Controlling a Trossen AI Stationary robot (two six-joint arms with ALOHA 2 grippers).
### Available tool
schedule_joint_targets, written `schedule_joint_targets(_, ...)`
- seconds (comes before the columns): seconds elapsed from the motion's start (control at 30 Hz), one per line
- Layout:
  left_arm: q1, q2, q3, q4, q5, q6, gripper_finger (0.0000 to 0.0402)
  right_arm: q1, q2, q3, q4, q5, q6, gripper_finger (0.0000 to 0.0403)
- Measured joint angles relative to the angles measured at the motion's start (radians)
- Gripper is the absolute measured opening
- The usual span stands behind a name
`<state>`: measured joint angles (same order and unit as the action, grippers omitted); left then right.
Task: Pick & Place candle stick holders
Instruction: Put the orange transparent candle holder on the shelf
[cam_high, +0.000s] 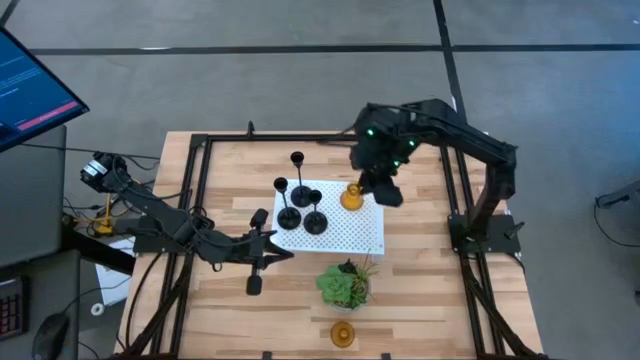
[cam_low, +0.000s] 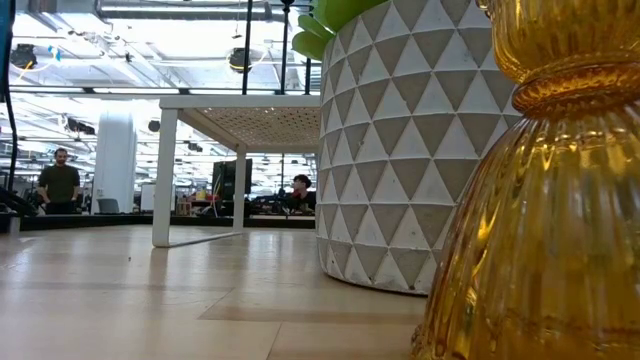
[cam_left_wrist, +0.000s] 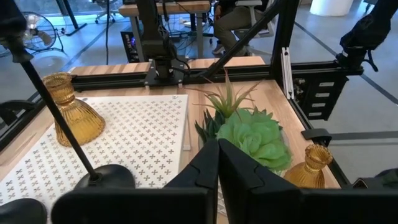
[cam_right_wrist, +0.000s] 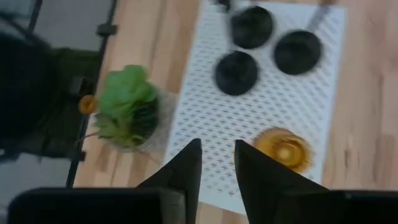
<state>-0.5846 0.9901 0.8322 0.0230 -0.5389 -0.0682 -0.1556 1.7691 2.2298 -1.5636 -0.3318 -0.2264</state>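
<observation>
Three black holders (cam_high: 300, 205) with round bases and thin stems stand on the left part of a white perforated platform (cam_high: 345, 235). An amber holder (cam_high: 351, 197) stands upright on the platform's far right part. A second amber holder (cam_high: 343, 334) stands on the wood near the table's near edge. My right gripper (cam_high: 385, 190) hovers open above the platform, beside the first amber holder (cam_right_wrist: 283, 149), touching nothing. My left gripper (cam_high: 275, 250) is shut and empty, high by the platform's near left corner.
A green plant in a white triangle-patterned pot (cam_high: 345, 283) stands just near of the platform, between it and the near amber holder; it also fills the low view (cam_low: 390, 150). Black frame rails (cam_high: 195, 200) run along the table's sides. People show in the room behind.
</observation>
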Motion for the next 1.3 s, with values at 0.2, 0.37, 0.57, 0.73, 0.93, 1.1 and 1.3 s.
schedule_joint_targets(0.2, 0.0, 0.0, -0.001, -0.008, 0.096, 0.0, 0.001, 0.128, -0.073, -0.019, 0.026, 0.001, -0.011, 0.0044)
schedule_joint_targets(0.37, -0.006, 0.0, -0.039, -0.008, 0.143, 0.0, 0.001, 0.261, -0.167, -0.141, 0.149, 0.002, 0.017, 0.0005)
schedule_joint_targets(0.57, -0.006, 0.0, -0.082, -0.006, 0.145, 0.0, 0.001, 0.424, -0.287, -0.368, 0.291, 0.194, 0.161, 0.0012)
schedule_joint_targets(0.73, -0.006, 0.0, -0.083, 0.0, 0.145, 0.0, 0.001, 0.534, -0.384, -0.57, 0.396, 0.386, 0.295, 0.0003)
schedule_joint_targets(0.93, -0.006, 0.0, -0.083, 0.0, 0.145, 0.0, 0.001, 0.65, -0.483, -0.798, 0.582, 0.512, 0.378, 0.0004)
schedule_joint_targets(1.1, -0.006, 0.0, -0.084, 0.001, 0.144, 0.0, 0.0008, 0.732, -0.523, -0.947, 0.763, 0.599, 0.404, 0.0001)
schedule_joint_targets(1.3, -0.006, 0.0, -0.084, 0.002, 0.145, 0.0, 0.0008, 0.812, -0.509, -1.04, 0.957, 0.698, 0.415, 0.0001)
